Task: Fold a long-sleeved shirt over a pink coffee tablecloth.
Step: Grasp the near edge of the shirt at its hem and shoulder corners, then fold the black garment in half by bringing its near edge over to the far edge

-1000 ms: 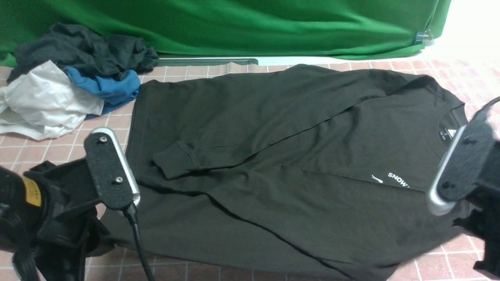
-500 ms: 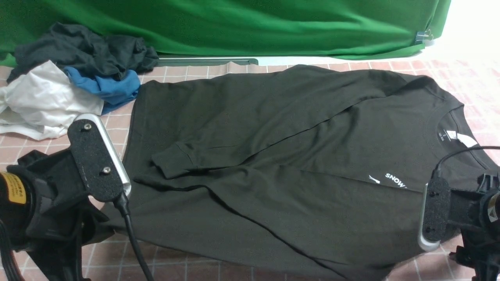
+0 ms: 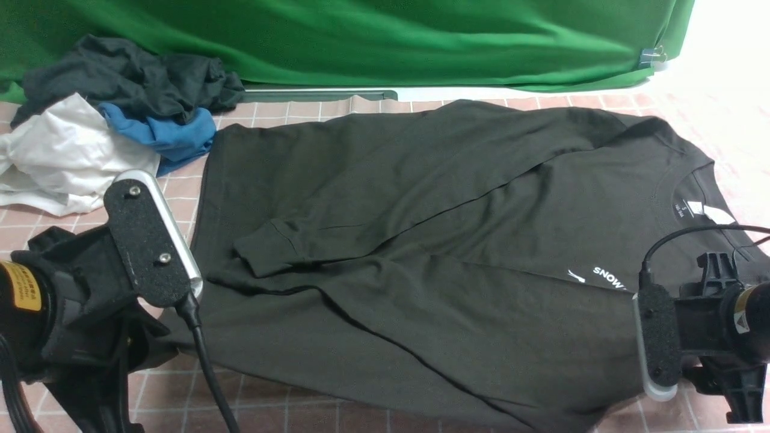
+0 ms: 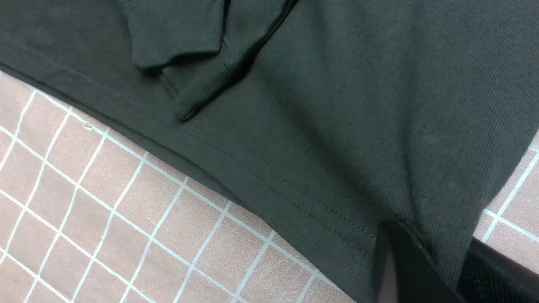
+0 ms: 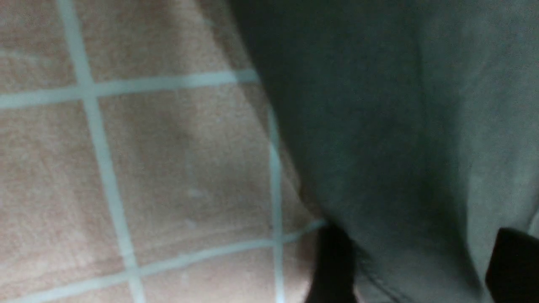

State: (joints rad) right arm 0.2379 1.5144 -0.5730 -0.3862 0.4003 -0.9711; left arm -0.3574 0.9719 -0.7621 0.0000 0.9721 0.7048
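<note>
So the long-sleeved shirt (image 3: 421, 240) is lying flat on the pink coffee tablecloth (image 3: 289, 415), which is showing all round it. Collar's pointing to the robot's right, hem to its left. Both sleeves are lying folded across the body, w/ one cuff (image 3: 264, 252) resting just short of the hem.

IMO the step going on is grabbing the shirt's near long edge at both ends, to flip it over toward the far edge.

The left gripper (image 4: 436, 240) is sitting at the shirt's near hem corner. Fabric's running between its fingers w/ creases pulling in toward them, so it looks like it's pinching the shirt.

The right gripper (image 5: 421, 256) is down at the near edge on the shirt's collar end. Its fingers are standing apart w/ the cloth edge between them, not clamping yet afaict. That view's blurry tho.

Tips for doing it well:
- the right should be biting the shirt only, not the tablecloth under it
- both arms should be lifting together and level, otherwise the fold's going skewed
- the sleeves are likely sliding out if the lift's jerky, so go slow

Beyond the shirt's far hem corner a heap of garments (image 3: 108, 120) is sitting close, so the swing needs watching there. The green backdrop (image 3: 361, 42) is hanging past the shirt's far edge.
</note>
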